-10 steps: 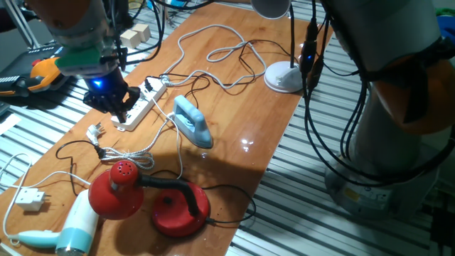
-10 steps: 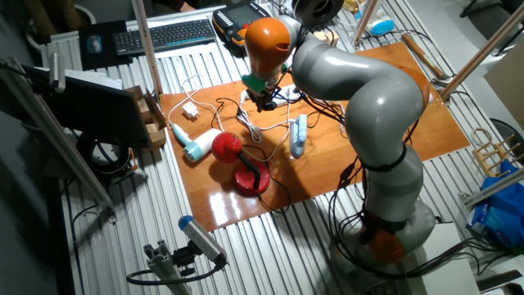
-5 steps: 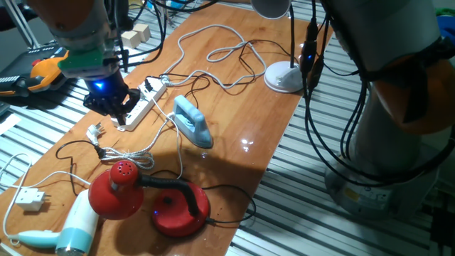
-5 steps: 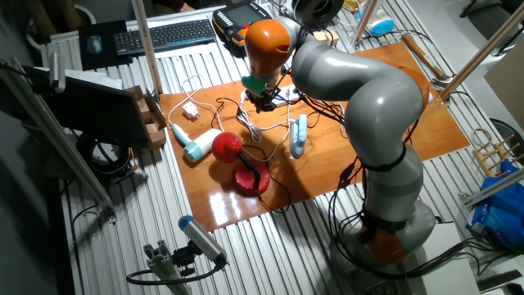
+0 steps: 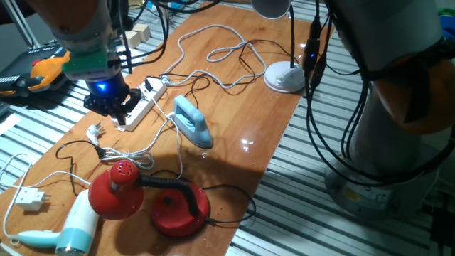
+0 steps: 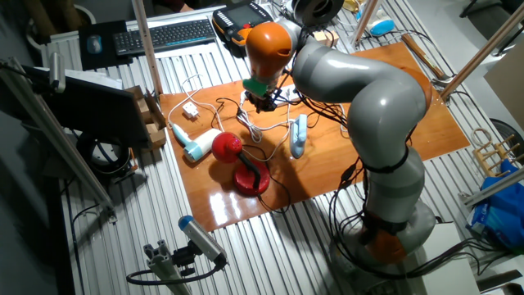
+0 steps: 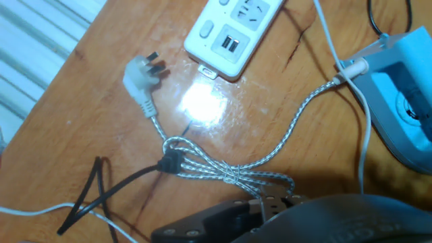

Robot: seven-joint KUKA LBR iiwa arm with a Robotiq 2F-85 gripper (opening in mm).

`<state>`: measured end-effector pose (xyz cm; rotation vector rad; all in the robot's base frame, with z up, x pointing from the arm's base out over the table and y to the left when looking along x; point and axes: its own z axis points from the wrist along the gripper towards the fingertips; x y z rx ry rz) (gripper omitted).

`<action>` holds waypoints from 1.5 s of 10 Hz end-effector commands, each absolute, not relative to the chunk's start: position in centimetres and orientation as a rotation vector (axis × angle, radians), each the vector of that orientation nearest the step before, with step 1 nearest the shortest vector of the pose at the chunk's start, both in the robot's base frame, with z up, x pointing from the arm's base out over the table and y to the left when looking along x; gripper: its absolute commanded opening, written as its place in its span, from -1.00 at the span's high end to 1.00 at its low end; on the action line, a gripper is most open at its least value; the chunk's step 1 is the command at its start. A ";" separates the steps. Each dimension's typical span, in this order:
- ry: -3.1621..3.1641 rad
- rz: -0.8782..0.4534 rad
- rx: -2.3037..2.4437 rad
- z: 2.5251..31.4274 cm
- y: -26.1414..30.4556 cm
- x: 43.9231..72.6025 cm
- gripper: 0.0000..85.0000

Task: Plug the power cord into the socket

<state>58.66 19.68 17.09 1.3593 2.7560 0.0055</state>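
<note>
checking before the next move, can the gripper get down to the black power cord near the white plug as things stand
Probably yes. The gripper hovers above the braided cord, and in the hand view the power cord lies bare on the table. The braided cord bunches right beside it, so a grasp might catch that too.

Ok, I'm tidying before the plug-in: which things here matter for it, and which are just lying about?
Job: black cord, power strip.
Lying about: braided cord, iron, red lamp, hair dryer.
</note>
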 end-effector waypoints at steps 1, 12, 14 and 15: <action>2.757 0.023 1.365 17.1 19.6 58.7 1.00; 2.603 -0.077 1.634 15.4 21.3 62.5 1.00; 2.628 -0.082 1.629 15.6 21.0 63.7 1.00; 2.628 -0.083 1.620 15.5 20.8 64.0 1.00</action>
